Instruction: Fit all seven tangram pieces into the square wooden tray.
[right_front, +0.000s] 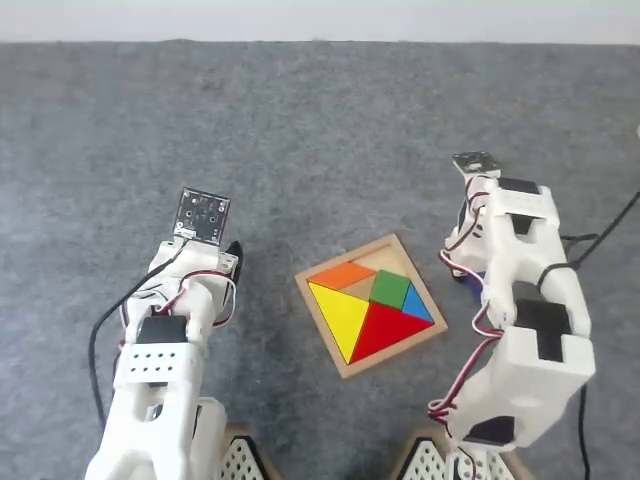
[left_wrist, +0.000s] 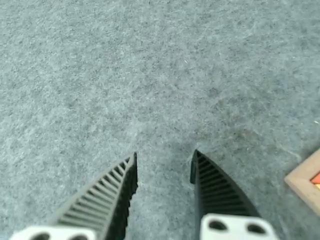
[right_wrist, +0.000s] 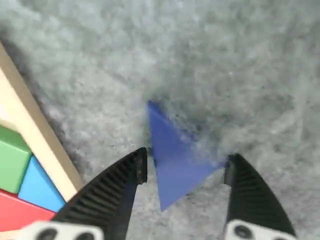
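The square wooden tray (right_front: 345, 365) lies on the grey carpet between the two arms. In it are orange (right_front: 343, 274), green (right_front: 391, 289), yellow (right_front: 341, 314), red (right_front: 386, 329) and light blue (right_front: 417, 305) pieces, with bare wood at its far corner. A dark blue triangle (right_wrist: 175, 157) lies flat on the carpet just outside the tray's right rim (right_wrist: 35, 135). My right gripper (right_wrist: 187, 162) is open, low over it, with one finger on each side. My left gripper (left_wrist: 163, 167) is open over bare carpet left of the tray, holding nothing. The tray's corner (left_wrist: 305, 180) lies off to its side.
The right arm (right_front: 520, 290) stands close to the tray's right side and covers the carpet there. The left arm (right_front: 185, 300) is a hand's width from the tray's left corner. Open carpet stretches across the far half of the table.
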